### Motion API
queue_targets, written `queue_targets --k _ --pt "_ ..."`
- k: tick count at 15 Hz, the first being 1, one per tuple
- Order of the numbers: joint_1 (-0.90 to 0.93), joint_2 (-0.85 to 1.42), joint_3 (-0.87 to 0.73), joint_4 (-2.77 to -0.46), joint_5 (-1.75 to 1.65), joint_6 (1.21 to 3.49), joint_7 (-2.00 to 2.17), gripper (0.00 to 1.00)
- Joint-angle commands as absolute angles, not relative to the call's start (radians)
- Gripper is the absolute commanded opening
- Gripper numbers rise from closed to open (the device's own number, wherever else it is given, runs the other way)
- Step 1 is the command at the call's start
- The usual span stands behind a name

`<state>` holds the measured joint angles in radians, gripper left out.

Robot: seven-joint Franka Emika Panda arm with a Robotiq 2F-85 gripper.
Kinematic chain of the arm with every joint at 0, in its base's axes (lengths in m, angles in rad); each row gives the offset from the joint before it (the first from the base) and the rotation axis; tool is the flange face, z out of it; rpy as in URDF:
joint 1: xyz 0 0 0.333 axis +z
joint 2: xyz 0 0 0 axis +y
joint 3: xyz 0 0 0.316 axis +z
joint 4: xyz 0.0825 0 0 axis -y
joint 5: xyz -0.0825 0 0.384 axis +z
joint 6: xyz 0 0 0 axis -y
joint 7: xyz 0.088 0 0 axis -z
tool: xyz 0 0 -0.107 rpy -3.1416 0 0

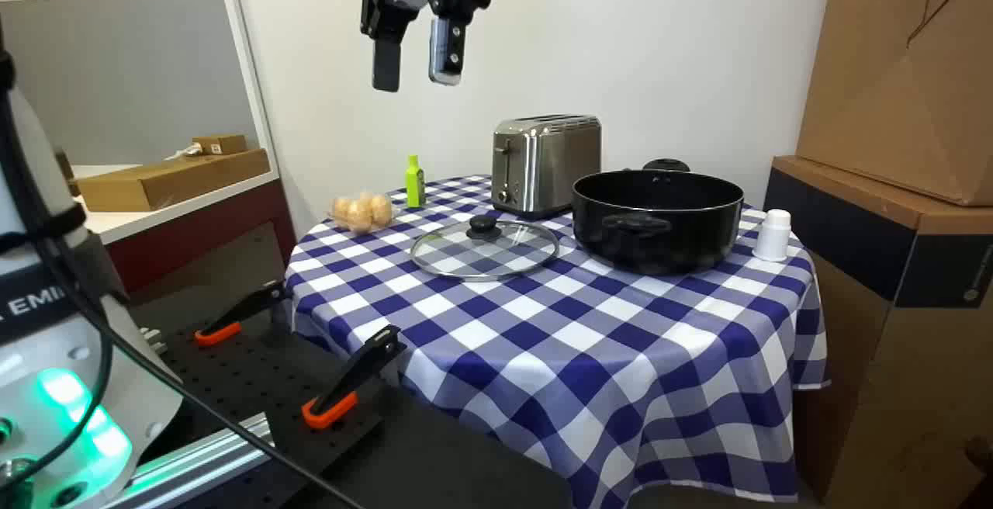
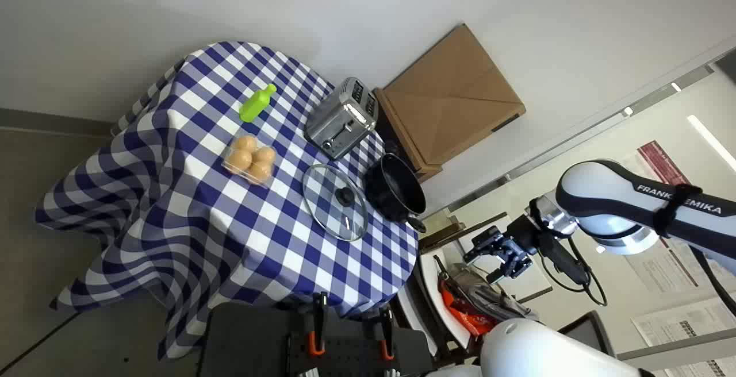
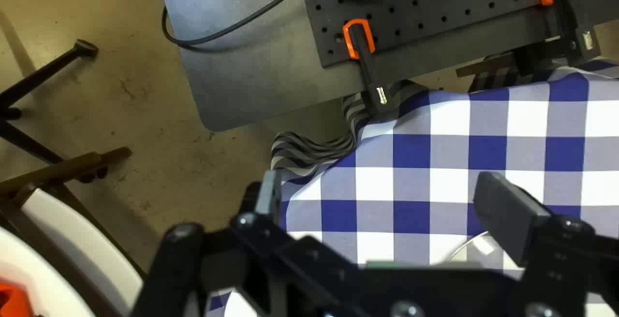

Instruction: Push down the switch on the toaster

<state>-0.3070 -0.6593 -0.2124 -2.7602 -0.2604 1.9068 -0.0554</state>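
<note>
A silver toaster [image 1: 552, 164] stands upright at the back of the checked table, and it also shows in an exterior view [image 2: 336, 119]. Its switch [image 1: 503, 150] is a small lever high on the narrow end face, with a dark knob lower down. The lever also shows in an exterior view [image 2: 347, 127]. My gripper [image 1: 416, 78] is open and empty, high above the table and well apart from the toaster. It also shows in an exterior view [image 2: 480, 269]. In the wrist view its spread fingers [image 3: 379, 181] are over the tablecloth's edge; the toaster is out of view there.
A black pot [image 1: 658, 226] stands beside the toaster. A glass lid [image 1: 485, 249] lies in front of it. A green bottle [image 1: 415, 183], several eggs [image 1: 362, 212] and a white cup [image 1: 773, 236] are on the table. Clamps [image 1: 353, 377] stick up at the near edge. Cardboard boxes [image 1: 892, 261] stand beside the table.
</note>
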Motion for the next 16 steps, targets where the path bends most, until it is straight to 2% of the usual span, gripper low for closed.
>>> queue_targets --k 1,7,11,16 --pt "-0.303 -0.660 -0.215 -2.758 -0.262 1.903 -0.054 1.00" --pt "-0.284 -0.660 -0.200 -2.750 -0.245 1.914 -0.042 1.00" --pt "-0.200 -0.651 -0.122 -2.688 -0.213 1.966 -0.008 1.00" --pt "-0.101 -0.526 -0.006 -2.532 -0.169 2.103 0.097 1.00"
